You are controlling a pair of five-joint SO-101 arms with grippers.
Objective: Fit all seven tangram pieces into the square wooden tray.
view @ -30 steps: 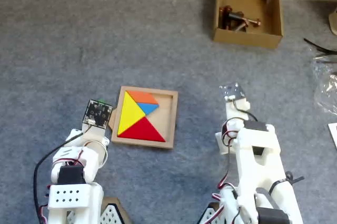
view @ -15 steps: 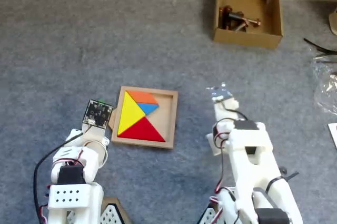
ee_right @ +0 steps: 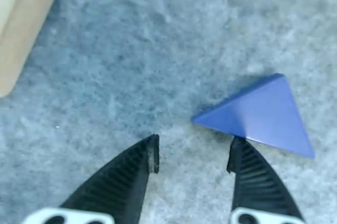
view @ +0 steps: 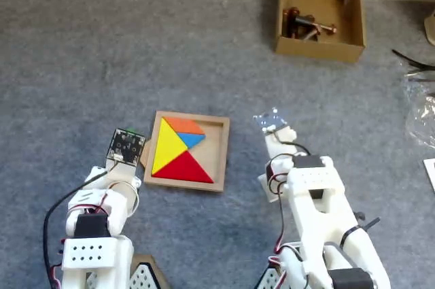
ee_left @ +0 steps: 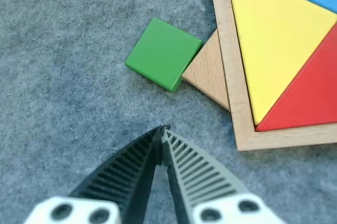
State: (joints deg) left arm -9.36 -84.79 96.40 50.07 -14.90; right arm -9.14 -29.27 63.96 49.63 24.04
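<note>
**High view:** The tray (view: 218,146) lies at table centre and holds an orange piece (view: 183,125), a blue piece (view: 192,139), a yellow piece (view: 166,147) and a red piece (view: 183,166). The left arm (view: 102,200) stands at the tray's 8 o'clock, the right arm (view: 306,187) at its 4 o'clock. A cardboard box (view: 316,49) sits at 1 o'clock.

**Left wrist view:** The left gripper (ee_left: 162,130) is pressed together and empty, over carpet (ee_left: 63,103). A green square (ee_left: 164,54) lies near it, touching a wooden triangle (ee_left: 210,74) that abuts the tray's outer rim.

**Right wrist view:** The right gripper (ee_right: 192,155) is spread wide and empty. One fingertip meets the edge of a blue triangle (ee_right: 258,116) lying outside the tray.

Bare matt wooden tray (ee_left: 225,50), smooth green square (ee_left: 163,54) (fuzzy grey cloth (ee_left: 58,92) underneath).
</note>
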